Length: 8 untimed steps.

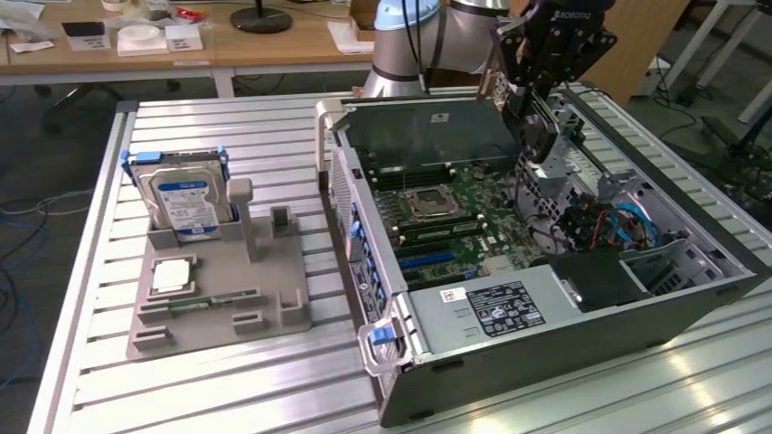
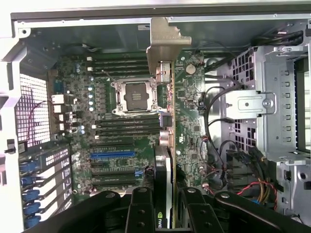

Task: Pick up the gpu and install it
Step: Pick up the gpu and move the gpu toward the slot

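gpu (image 1: 540, 136) hangs edge-down over the open computer case (image 1: 543, 344), clamped between the fingers of the gripper (image 1: 534, 95), above the side of the case nearer the exterior view's right. At the exterior view's left, well apart from the case, a grey holder (image 1: 217, 298) sits on the slatted metal table (image 1: 241, 389). A silver hard drive (image 1: 183, 199) with a blue-white label stands upright in it, and a narrow green memory stick (image 1: 199, 303) lies flat near its front. The case lies on its side with the motherboard (image 1: 447, 226) exposed and the CPU socket (image 1: 428, 203) near the middle. From the wrist view, the gpu (image 2: 167, 145) shows as a thin line running away from the gripper (image 2: 167, 208), its metal bracket (image 2: 163, 48) at the far end near the case wall. It hovers above the board, not touching it. On one side of the card lie the socket, the memory slots and a blue expansion slot (image 2: 112, 154). On the other side stand a metal drive cage (image 2: 265, 107) and loose cables (image 2: 214, 126), close beside it. At the exterior view's right, blue cables (image 1: 627, 221) crowd that end of the case.
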Each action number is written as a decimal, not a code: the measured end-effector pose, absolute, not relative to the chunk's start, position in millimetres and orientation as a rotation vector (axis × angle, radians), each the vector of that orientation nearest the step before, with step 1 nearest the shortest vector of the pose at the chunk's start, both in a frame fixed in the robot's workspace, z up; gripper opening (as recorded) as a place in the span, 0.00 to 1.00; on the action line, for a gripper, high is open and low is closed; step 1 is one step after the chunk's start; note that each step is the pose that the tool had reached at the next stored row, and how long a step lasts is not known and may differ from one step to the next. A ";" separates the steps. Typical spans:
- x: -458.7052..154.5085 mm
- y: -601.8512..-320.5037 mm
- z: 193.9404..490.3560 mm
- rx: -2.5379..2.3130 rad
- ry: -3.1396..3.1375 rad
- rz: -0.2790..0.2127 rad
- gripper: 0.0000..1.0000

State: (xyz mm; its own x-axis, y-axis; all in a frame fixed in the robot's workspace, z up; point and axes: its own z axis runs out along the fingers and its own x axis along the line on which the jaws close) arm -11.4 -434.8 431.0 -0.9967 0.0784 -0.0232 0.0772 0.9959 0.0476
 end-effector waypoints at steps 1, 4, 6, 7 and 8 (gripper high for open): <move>-10.6 -434.8 430.9 0.121 3.113 0.073 0.27; -8.6 -434.8 430.9 0.121 3.113 0.073 0.27; -6.8 -434.8 430.8 0.121 3.113 0.073 0.27; -5.7 -434.8 430.8 0.121 3.113 0.073 0.27; -4.5 -434.8 430.7 0.121 3.113 0.073 0.27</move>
